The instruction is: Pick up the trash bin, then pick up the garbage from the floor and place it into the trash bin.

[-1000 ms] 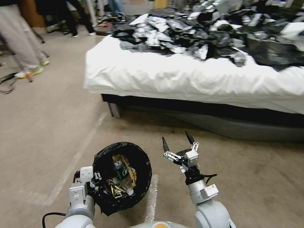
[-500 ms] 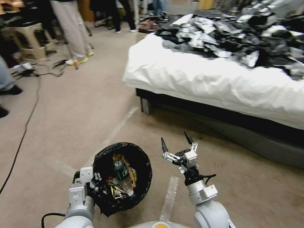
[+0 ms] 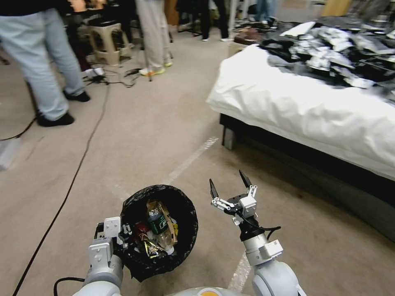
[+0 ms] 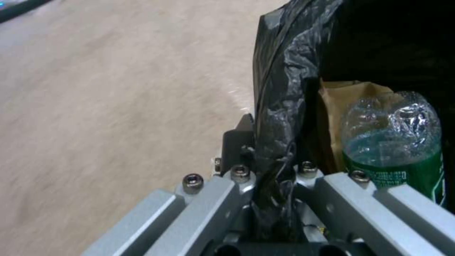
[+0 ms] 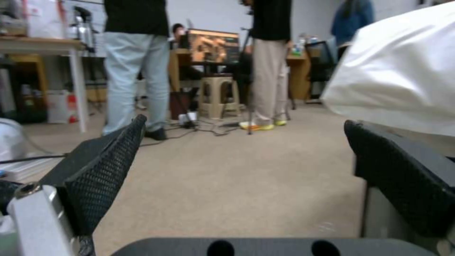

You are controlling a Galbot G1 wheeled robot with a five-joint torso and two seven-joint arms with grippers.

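Since the earlier frames the whole head view has swung: the bed (image 3: 312, 107) now sits farther right and more floor (image 3: 135, 135) with standing people shows at left, so the camera turned, while both arms and the bin keep their places relative to the robot.

At lower left the left gripper (image 3: 120, 235) is clamped on the near-left rim of the bin (image 3: 187, 230), which is held off the floor. In the left wrist view the fingers (image 4: 237, 142) pinch a fold of the black liner (image 4: 279, 106) between them; one finger is on each side of the fold. The bin's white wall cannot be made out, as the liner drapes over all that is visible, and its base is cut off behind the arm. Its mouth opens upward, tilted slightly toward the camera.

Inside lies the garbage: a green-labelled bottle (image 3: 158, 224), long axis running from the far rim toward the robot, cap end hard to make out; a brown paper bag (image 3: 166, 218) beside it; yellow wrappers (image 3: 149, 246) and something red (image 3: 141, 227), too small to tell.

Right of the bin, near but apart from it, the right gripper (image 3: 227, 184) hovers above the floor with its jaws spread wide and nothing between them, tips pointing away from the robot.

On the bed, foil sheets (image 3: 341, 49) are cut off by the frame's edge.
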